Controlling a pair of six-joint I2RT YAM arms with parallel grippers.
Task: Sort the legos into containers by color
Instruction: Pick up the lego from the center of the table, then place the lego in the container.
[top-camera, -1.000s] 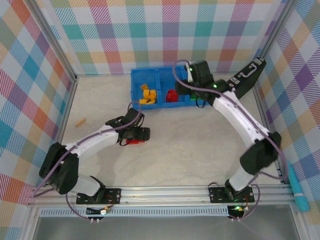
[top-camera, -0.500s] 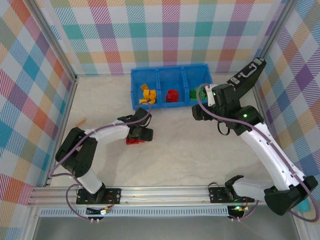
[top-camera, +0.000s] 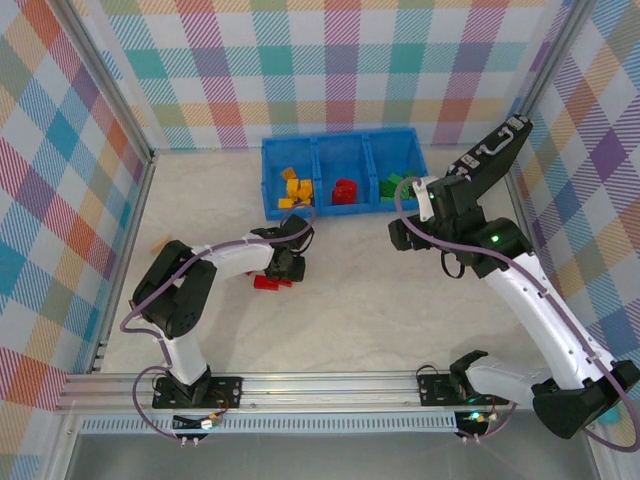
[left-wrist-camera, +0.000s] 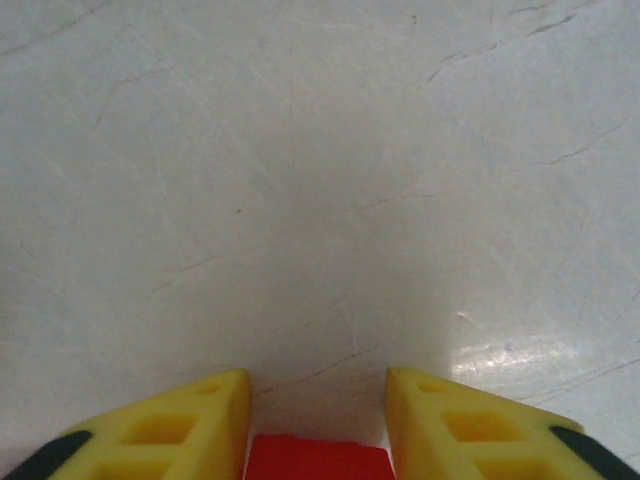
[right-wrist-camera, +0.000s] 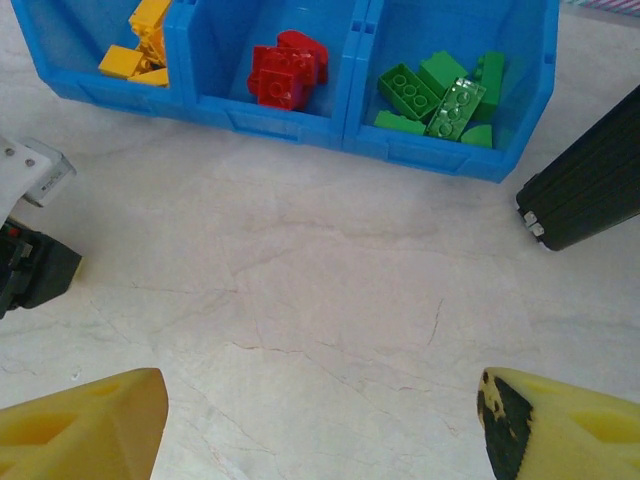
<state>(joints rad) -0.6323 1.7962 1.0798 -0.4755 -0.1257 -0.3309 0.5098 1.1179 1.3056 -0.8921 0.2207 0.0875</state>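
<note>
Yellow fingers (left-wrist-camera: 170, 430) of the left gripper (left-wrist-camera: 318, 410) sit low over the table (left-wrist-camera: 300, 200), one on each side of a red brick (left-wrist-camera: 318, 460) that fills the gap between them edge to edge. It cannot be told whether they are actually squeezing it or only flanking it. Step in hand, as a judgement: pick this brick and carry it to the red compartment. To do it well, the pinch should be confirmed before lifting, the lift kept straight up so the brick does not twist out, and the release made well inside the ribbed walls, not over a divider. In the top view the red brick lies on the table mostly under the gripper, near the blue bin (top-camera: 340, 148) but apart from it. Its long axis runs roughly left to right across that picture, with the fingers across its short side. Which way the studs face is too small to tell. In the right wrist view, the bin holds orange-yellow bricks (right-wrist-camera: 140, 45) in its left compartment, red bricks (right-wrist-camera: 288, 68) in the middle compartment (right-wrist-camera: 265, 112) and green bricks (right-wrist-camera: 440, 90) in the right one. The right gripper (right-wrist-camera: 320, 410) hangs above bare table with fingers spread wide and nothing between them, facing the bin, with a black case (right-wrist-camera: 590, 175) to its right.
</note>
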